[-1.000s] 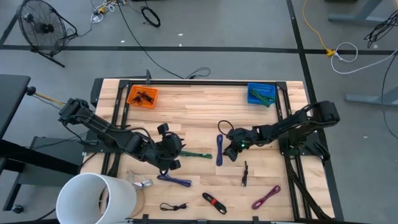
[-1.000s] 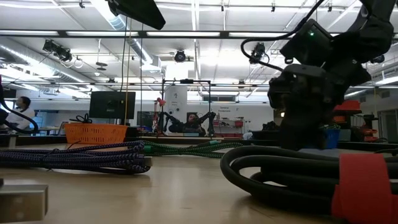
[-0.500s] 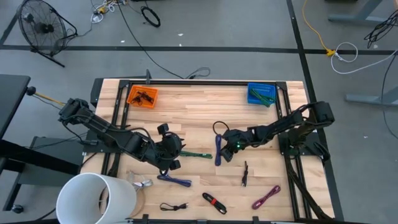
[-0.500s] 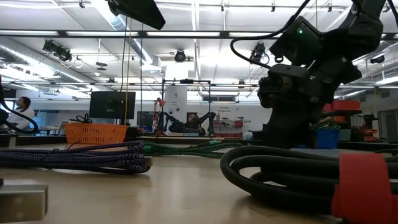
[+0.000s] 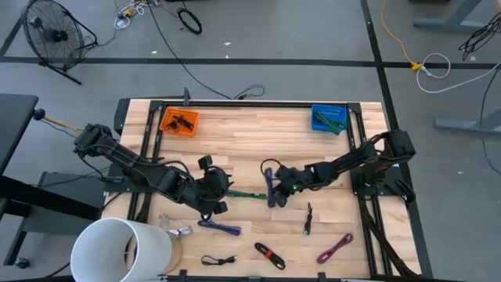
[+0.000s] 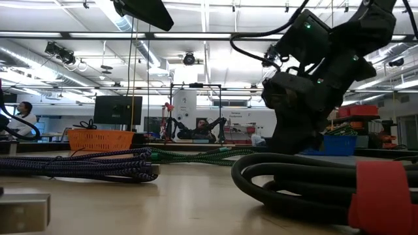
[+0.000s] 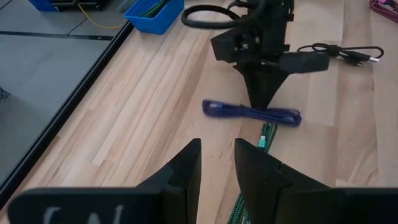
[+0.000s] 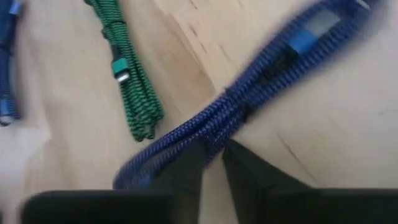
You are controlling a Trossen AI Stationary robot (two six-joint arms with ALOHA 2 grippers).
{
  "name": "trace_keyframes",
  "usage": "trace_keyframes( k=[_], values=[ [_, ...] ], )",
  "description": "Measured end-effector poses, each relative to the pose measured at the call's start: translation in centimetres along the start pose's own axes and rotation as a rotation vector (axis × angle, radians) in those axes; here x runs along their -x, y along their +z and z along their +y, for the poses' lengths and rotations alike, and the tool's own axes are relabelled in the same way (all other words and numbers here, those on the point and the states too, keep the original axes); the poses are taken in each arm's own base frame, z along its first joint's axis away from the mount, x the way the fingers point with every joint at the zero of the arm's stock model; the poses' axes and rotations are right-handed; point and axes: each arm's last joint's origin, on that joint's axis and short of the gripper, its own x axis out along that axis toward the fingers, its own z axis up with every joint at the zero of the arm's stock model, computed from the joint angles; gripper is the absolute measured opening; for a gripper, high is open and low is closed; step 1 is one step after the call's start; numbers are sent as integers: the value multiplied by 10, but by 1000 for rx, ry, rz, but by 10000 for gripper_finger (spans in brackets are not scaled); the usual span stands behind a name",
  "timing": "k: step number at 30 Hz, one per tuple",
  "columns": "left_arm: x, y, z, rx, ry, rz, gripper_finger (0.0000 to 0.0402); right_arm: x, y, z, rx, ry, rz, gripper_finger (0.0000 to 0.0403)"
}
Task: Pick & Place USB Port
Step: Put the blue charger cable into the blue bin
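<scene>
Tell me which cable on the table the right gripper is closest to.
The blue cable at the table's middle: the right gripper is right over it. The green cable lies just beyond; the others sit nearer the front edge.
</scene>
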Motion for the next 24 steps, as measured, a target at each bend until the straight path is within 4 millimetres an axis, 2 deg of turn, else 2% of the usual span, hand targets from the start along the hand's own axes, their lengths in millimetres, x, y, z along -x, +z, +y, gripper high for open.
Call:
trace_keyframes(
  k=[3,8,10,14,18,21,24],
  values=[
    [0,0,0,0,0,0,101,-2,0,1,34,-12,-4,13],
    [0,0,0,0,0,0,101,0,1,2,53,-24,-20,3],
    [0,0,0,0,0,0,101,7,5,2,70,-14,-27,2],
    [0,0,0,0,0,0,101,31,9,-2,89,-87,-24,1],
    [0,0,0,0,0,0,101,67,20,2,103,-211,-46,1],
    [0,0,0,2,-1,-2,101,92,28,7,115,-218,-82,1],
    [0,0,0,3,-2,-2,101,109,32,11,110,-191,-139,0]
  ],
)
